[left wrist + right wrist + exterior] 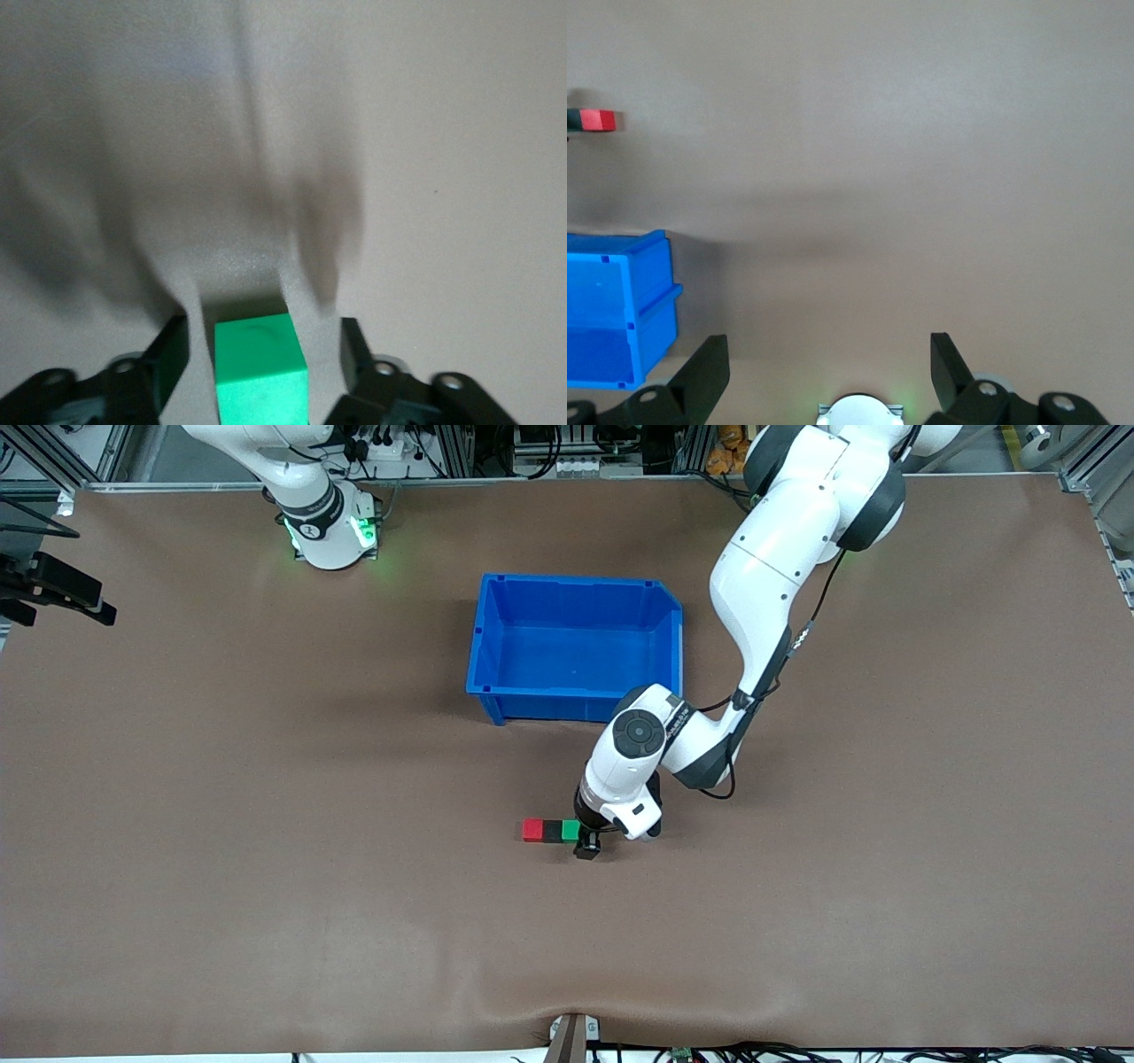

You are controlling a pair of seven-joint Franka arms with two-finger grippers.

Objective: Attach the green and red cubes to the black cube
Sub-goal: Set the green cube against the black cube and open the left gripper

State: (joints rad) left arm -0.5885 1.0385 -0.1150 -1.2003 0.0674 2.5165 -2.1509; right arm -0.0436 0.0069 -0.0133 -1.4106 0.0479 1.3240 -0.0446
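Front view
Bin [576, 646]: blue, upper centre of the frame, nothing in it.
Table [266, 868]: brown mat; the room's frames and cables run along the top edge.
Cubes: red cube [532, 830], black cube [552, 831], green cube [570, 830] — one touching row at lower centre.
Left gripper [586, 841]: arm bent down from the top right, fingers low at the green cube.

Left wrist view
Green cube [260, 370]: bottom centre, between the left gripper's [264, 363] spread fingers [168, 359] — gaps on both sides.

Right wrist view
Bin [616, 310]: lower left corner.
Red cube [599, 119]: upper left edge.
Right gripper [830, 372]: waits, fingers wide, nothing held.
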